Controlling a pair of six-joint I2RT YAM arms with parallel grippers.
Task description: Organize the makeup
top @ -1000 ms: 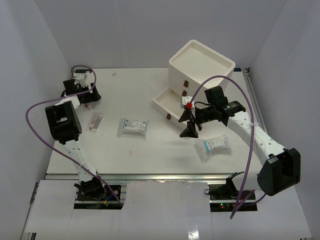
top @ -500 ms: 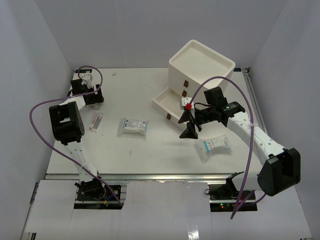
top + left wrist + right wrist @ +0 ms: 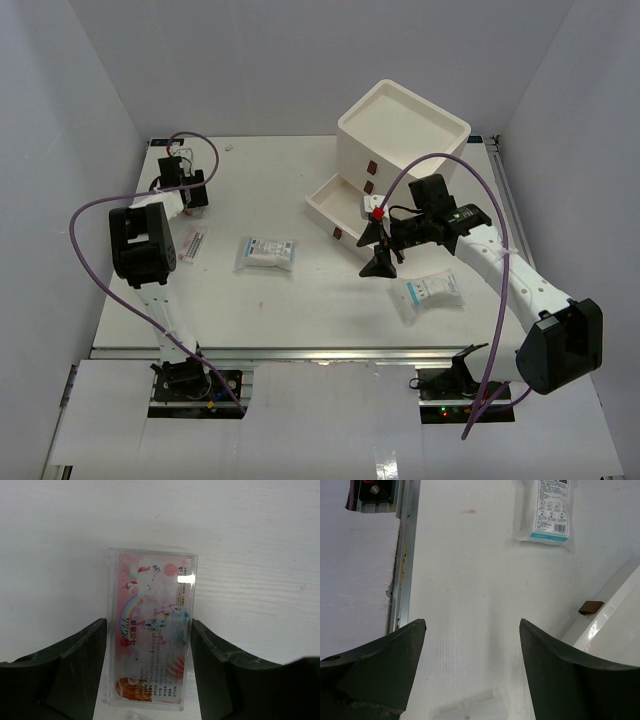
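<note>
A clear flat case with pink print [image 3: 150,645] lies on the white table, gripped between my left gripper's [image 3: 149,630] fingers. In the top view another case [image 3: 193,243] lies just nearer than the left gripper [image 3: 186,203]. A white packet with teal print [image 3: 267,252] lies mid-table and also shows in the right wrist view [image 3: 547,510]. A second packet [image 3: 432,292] lies at the right. My right gripper [image 3: 379,262] is open and empty [image 3: 472,627] over bare table beside the drawer box.
The white three-drawer box [image 3: 403,128] stands at the back right with its bottom drawer [image 3: 332,205] pulled out; its wall [image 3: 615,620] and a brown knob [image 3: 590,607] show in the right wrist view. The table's metal rail [image 3: 402,555] runs along the near edge.
My left arm has moved slightly to the right, closing its gripper on the pink case. The right arm and the packets have not moved.
</note>
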